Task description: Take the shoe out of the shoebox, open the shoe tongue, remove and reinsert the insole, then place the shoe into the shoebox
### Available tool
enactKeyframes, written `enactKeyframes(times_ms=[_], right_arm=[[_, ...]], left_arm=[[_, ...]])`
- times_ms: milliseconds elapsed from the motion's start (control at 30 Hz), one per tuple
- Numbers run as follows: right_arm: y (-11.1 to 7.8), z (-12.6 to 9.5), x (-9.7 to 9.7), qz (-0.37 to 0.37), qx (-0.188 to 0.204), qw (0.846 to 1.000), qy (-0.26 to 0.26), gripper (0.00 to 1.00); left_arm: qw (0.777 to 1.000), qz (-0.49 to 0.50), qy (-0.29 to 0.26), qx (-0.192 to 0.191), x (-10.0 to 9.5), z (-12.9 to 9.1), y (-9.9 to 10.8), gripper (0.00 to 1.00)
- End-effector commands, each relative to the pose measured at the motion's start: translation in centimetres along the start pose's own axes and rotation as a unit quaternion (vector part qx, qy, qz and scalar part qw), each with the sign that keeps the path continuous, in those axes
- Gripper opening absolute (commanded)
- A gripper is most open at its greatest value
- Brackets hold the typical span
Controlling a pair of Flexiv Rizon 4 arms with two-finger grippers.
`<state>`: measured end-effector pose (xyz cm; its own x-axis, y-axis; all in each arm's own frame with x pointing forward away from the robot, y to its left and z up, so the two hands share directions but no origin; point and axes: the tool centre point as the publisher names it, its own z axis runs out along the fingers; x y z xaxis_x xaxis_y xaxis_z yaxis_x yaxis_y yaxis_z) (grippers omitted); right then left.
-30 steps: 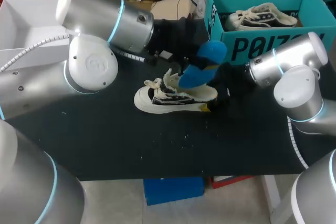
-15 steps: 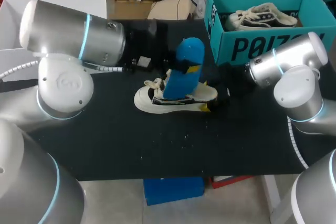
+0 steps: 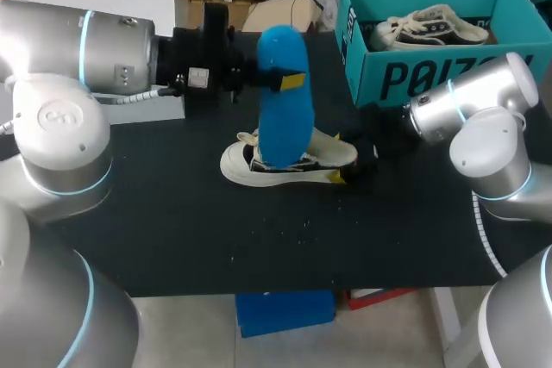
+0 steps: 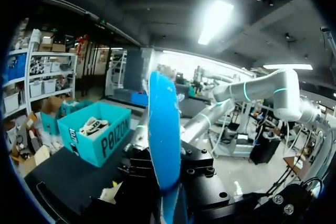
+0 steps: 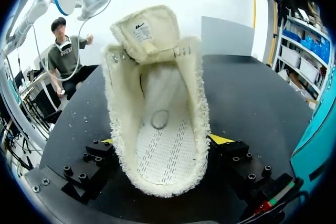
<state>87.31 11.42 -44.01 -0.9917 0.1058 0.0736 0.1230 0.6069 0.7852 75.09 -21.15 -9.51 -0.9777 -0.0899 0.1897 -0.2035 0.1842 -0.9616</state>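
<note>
While the shoebox (image 3: 379, 84) stands at the table's (image 3: 172, 239) far right with a second shoe (image 3: 431, 28) in it, the shoe (image 3: 297, 159) you are working on sits mid-table, near the box.

Your right pincer (image 5: 163, 141) clamps its heel, one finger on each side. Judgement: the upper is soft and gives under squeeze, while the sole is stiffer, so hold low at the heel.

The insole (image 3: 283, 92) hangs upright over the shoe, pinched near its top by your left pincer (image 3: 286, 82). Judgement: it is light, floppy foam that buckles if pushed endwise, so grip nearer the middle and feed it toe first.

- **Head view:** the insole's lower end overlaps the shoe; you cannot tell whether it is clear.
- **Right wrist view:** this settles it. The tongue (image 5: 149, 30) is thrown forward, the interior is bare, and no blue shows inside.
- **Left wrist view:** the insole shows edge-on.
</note>
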Motion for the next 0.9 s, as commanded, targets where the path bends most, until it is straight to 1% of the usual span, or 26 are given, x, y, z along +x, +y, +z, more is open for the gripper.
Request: enactKeyframes(times_ms=[33, 100, 133, 167, 267, 333, 400, 467, 533, 667, 800, 867, 900], right_arm=[[-0.3, 0.2, -0.2, 0.001, 0.001, 1.000, 0.001, 0.00], [-0.3, 0.2, -0.2, 0.001, 0.001, 1.000, 0.001, 0.00], [-0.3, 0.2, -0.2, 0.001, 0.001, 1.000, 0.001, 0.00], [-0.3, 0.2, -0.2, 0.001, 0.001, 1.000, 0.001, 0.00], [-0.3, 0.2, -0.2, 0.001, 0.001, 1.000, 0.001, 0.00], [-0.3, 0.2, -0.2, 0.001, 0.001, 1.000, 0.001, 0.00], [-0.3, 0.2, -0.2, 0.001, 0.001, 1.000, 0.001, 0.00], [-0.3, 0.2, -0.2, 0.001, 0.001, 1.000, 0.001, 0.00], [-0.3, 0.2, -0.2, 0.001, 0.001, 1.000, 0.001, 0.00], [-0.3, 0.2, -0.2, 0.001, 0.001, 1.000, 0.001, 0.00], [-0.3, 0.2, -0.2, 0.001, 0.001, 1.000, 0.001, 0.00], [-0.3, 0.2, -0.2, 0.001, 0.001, 1.000, 0.001, 0.00], [-0.3, 0.2, -0.2, 0.001, 0.001, 1.000, 0.001, 0.00]], left_arm=[[1.000, -0.002, 0.009, 0.006, -0.7, 0.3, -1.3, 0.00], [1.000, -0.004, 0.014, 0.008, -0.7, 0.7, -2.0, 0.00], [1.000, 0.001, 0.016, 0.002, -0.8, 0.8, -2.3, 0.00], [1.000, -0.007, 0.024, 0.011, -0.7, 1.1, -2.8, 0.00], [0.999, -0.005, 0.030, 0.012, -0.5, 1.7, -3.8, 0.00], [0.998, -0.009, 0.048, 0.026, -0.4, 2.1, -4.6, 0.00], [0.998, -0.009, 0.050, 0.028, -0.2, 2.5, -5.3, 0.00], [0.997, -0.020, 0.065, 0.038, 0.1, 2.9, -6.0, 0.00], [0.996, -0.026, 0.072, 0.037, 0.5, 3.3, -6.6, 0.00], [0.993, -0.042, 0.101, 0.053, 1.8, 4.2, -8.1, 0.00], [0.989, -0.051, 0.128, 0.056, 3.0, 5.0, -9.2, 0.00], [0.990, -0.045, 0.127, 0.045, 3.4, 5.3, -9.6, 0.00], [0.989, -0.047, 0.130, 0.045, 3.6, 5.4, -9.8, 0.00]])
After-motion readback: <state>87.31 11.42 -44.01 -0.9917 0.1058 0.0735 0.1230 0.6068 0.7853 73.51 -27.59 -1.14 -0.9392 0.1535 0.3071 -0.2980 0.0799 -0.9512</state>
